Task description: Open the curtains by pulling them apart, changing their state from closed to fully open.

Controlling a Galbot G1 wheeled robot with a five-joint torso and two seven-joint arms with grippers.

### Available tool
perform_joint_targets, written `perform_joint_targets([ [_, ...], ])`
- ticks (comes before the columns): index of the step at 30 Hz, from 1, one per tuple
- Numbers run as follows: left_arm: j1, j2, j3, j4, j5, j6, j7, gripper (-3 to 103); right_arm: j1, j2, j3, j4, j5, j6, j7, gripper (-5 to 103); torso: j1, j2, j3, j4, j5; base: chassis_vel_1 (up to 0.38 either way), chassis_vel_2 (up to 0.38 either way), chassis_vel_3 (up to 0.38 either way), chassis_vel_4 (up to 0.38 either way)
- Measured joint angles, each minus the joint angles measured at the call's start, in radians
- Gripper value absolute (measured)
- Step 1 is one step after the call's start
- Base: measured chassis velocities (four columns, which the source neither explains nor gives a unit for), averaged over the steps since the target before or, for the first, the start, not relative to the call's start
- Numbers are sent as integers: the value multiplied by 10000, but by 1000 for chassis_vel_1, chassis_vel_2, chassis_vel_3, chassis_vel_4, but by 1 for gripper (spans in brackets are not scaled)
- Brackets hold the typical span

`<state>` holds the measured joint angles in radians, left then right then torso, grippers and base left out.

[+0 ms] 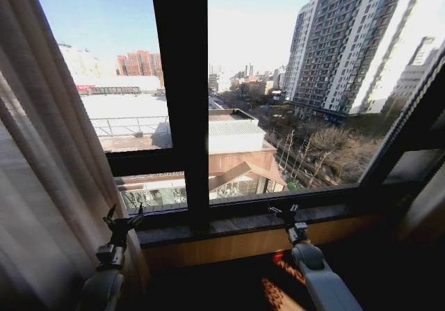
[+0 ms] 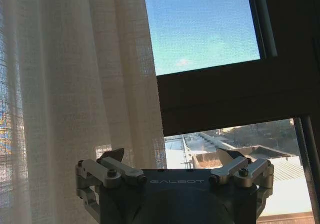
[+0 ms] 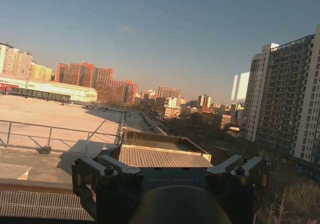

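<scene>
L gripper [image 1: 124, 219], jaws spread, sits just beside the vertical-hanging curtains [image 1: 42, 186] on its left, nearer than R gripper [image 1: 285, 213], also spread, by the window.

One sheer curtain panel [image 1: 42, 165], two open claws: left claw [image 1: 124, 220], right claw [image 1: 284, 212].

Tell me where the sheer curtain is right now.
In the head view the sheer curtain hangs gathered at the robot's far left of the window, just beside the open left gripper.
</scene>
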<state>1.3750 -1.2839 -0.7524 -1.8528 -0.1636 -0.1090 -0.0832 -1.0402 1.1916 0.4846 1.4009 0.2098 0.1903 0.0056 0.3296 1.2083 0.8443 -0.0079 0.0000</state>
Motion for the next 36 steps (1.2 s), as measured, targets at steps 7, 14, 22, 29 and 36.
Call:
perform_joint_targets([
  [7, -276, 391, -130, 827, -198, -36, -387, 100, 0, 0, 0, 0, 0, 0, 0, 100, 0, 0, 1, 0, -2, 0, 0, 0, 0],
  [14, -1417, 921, 192, 2335, -622, -120, -171, 100, 0, 0, 0, 0, 0, 0, 0, 100, 0, -1, 1, -2, -1, 0, 0, 0, 0],
  [22, -2599, 1326, 551, 3703, -1250, -609, 517, 100, 0, 0, 0, 0, 0, 0, 0, 100, 2, -2, 2, -1, -2, 0, 0, 0, 0],
  [29, -2769, 1366, 505, 3950, -1394, -824, 801, 90, 0, 0, 0, 0, 0, 0, 0, 100, 2, -2, 2, -1, 0, 0, 0, 0, 0],
  [36, -2492, 1291, 383, 3909, -1839, -778, 513, 63, 0, 0, 0, 0, 0, 0, 0, 100, 2, -2, 1, 0, 0, 0, 0, 0, 0],
])
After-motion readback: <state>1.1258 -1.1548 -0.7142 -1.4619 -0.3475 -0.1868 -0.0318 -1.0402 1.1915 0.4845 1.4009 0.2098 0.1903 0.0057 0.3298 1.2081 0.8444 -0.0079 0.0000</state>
